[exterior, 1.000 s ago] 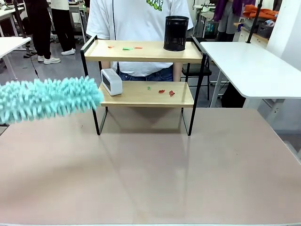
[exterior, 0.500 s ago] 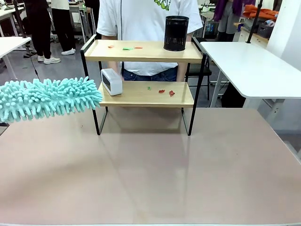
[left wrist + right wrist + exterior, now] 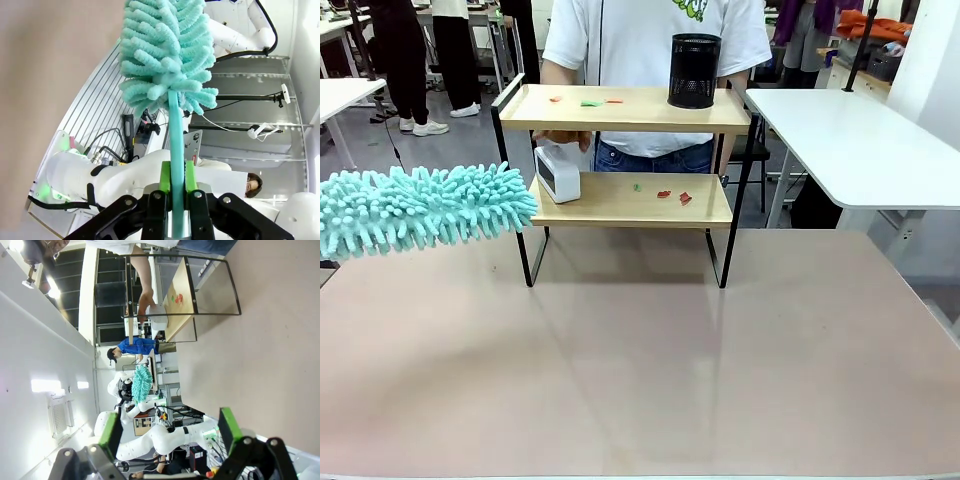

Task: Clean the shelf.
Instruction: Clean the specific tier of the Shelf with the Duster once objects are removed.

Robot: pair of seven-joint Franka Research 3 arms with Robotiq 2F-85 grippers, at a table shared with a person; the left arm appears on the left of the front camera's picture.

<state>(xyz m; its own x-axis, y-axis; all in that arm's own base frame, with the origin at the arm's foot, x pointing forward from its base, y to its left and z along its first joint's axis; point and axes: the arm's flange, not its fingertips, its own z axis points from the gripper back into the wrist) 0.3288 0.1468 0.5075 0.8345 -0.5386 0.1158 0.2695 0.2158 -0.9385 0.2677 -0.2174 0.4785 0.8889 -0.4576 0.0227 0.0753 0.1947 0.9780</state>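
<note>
Left gripper (image 3: 177,179): my left wrist view shows its green pads clamped narrow on the teal handle of the duster (image 3: 167,55), with the fluffy head pointing away from me.
Duster, front view: the head hangs over the near-left of the table (image 3: 640,380), its tip just beside the shelf's left post. I cannot tell whether they touch.
Right gripper (image 3: 169,432): my right wrist view shows it spread wide with nothing between the fingers.
The shelf (image 3: 640,112): it stands upright at the far middle of the table.
Top board: a black mesh cup (image 3: 694,70) at the right, red and green scraps (image 3: 590,101) at the left.
Lower board: a white box (image 3: 557,173) at the left end, between the duster tip and more scraps (image 3: 670,195).
Person: stands behind the shelf, one hand (image 3: 570,140) on the white box.
</note>
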